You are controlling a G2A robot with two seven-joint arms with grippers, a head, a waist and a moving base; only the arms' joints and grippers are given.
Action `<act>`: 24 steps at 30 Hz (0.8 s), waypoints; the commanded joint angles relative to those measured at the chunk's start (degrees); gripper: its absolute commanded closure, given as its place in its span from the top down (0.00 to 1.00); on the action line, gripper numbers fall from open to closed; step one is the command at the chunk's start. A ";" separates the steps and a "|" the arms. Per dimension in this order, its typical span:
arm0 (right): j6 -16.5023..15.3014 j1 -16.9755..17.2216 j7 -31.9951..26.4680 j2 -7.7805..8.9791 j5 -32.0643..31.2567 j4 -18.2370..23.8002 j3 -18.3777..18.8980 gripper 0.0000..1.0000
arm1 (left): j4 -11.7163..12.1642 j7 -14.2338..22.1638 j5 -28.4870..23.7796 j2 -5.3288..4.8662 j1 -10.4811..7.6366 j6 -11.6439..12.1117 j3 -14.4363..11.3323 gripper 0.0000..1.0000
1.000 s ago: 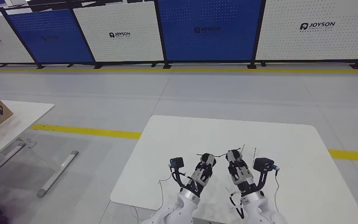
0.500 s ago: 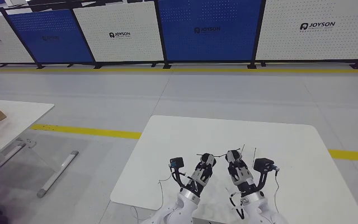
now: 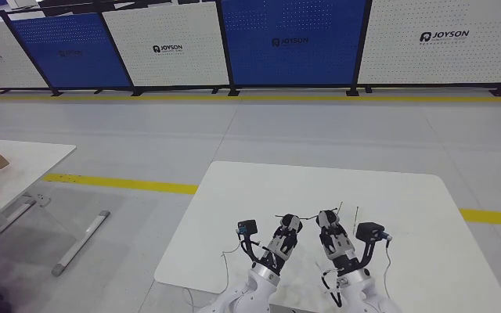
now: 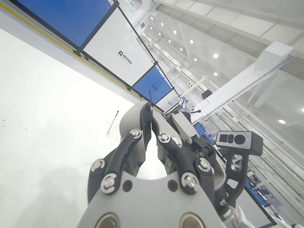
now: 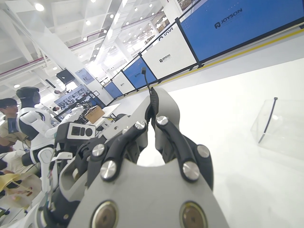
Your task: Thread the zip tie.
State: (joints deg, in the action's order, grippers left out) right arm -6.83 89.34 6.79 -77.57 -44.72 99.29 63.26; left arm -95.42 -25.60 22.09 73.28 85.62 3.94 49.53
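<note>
Above the near part of the white bench (image 3: 313,180), the left gripper (image 4: 149,110) and the right gripper (image 5: 152,96) stood close side by side, each pressed tight on its own black zip tie (image 5: 146,79), while a spare tie (image 5: 268,119) leaned inside a clear box (image 5: 285,129) nearby.

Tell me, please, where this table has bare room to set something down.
The far half of the table is bare to its far edge, as are the strips along both side edges. The near middle is crowded: the left gripper and right gripper each hold a zip tie, a clear box beside the right one.
</note>
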 commanded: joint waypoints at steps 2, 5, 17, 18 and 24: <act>-0.09 0.12 0.33 -0.02 -0.07 0.12 0.04 0.00 | 0.00 0.00 0.00 0.00 0.00 0.00 0.00 0.00; -0.06 0.21 0.46 -0.03 -0.16 0.19 0.13 0.00 | 0.00 0.00 0.00 0.00 0.00 0.00 0.00 0.00; 0.08 0.21 0.19 -0.13 -0.22 0.01 0.12 0.00 | 0.00 0.00 0.00 0.00 0.00 0.00 0.00 0.00; 0.11 0.15 0.21 -0.15 -0.21 -0.11 0.08 0.00 | 0.00 0.00 0.00 0.00 0.00 0.00 0.00 0.00; 0.18 -0.05 0.39 -0.28 -0.26 -0.53 -0.26 0.00 | 0.00 0.00 0.00 0.00 0.00 0.00 0.00 0.00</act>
State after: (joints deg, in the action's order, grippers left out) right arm -6.65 89.31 7.15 -77.83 -44.96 98.79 63.06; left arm -95.42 -25.60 22.09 73.28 85.62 3.94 49.53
